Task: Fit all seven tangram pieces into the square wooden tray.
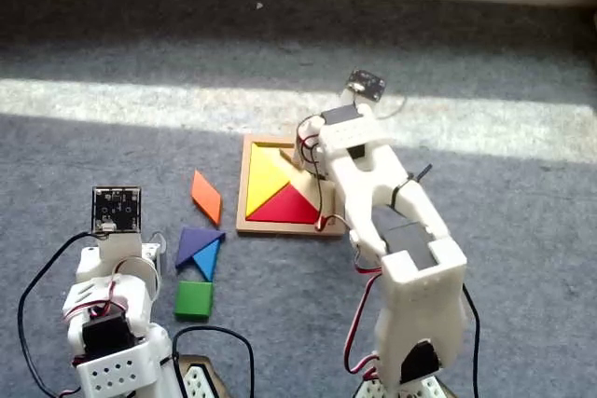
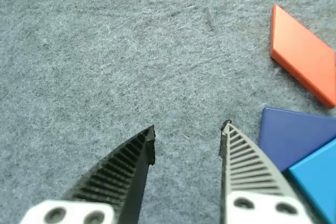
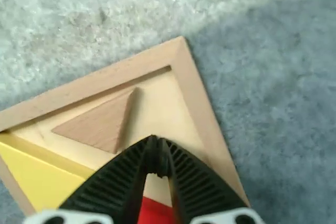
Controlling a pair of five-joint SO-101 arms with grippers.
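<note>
Three pieces are seen inside the tray, and four outside it on the counter. The right jaws are clenched on nothing, tips together, over the tray floor. Just behind the tips the red triangle is found, with the yellow triangle just beside them. Just ahead of the tips lies the wood triangle, flat and apart from the rim, with bare floor between it and the corner beyond.

The step in hand is judged to be the seating of this piece. It is best done with the tips shut and used as a pusher. They should be set against the near edge, low enough not to ride over it, and eased forward slowly so that the piece slides rather than tips. The push should be aimed so that the tray is not dragged across the counter and the yellow and red triangles are not disturbed.

The left jaws are released over bare counter. Just beside one jaw lies the navy triangle, with the blue triangle touching it. The orange piece lies farther ahead, apart. The green square is seen near that arm in the high view. These four are best left until the wood triangle is settled.
</note>
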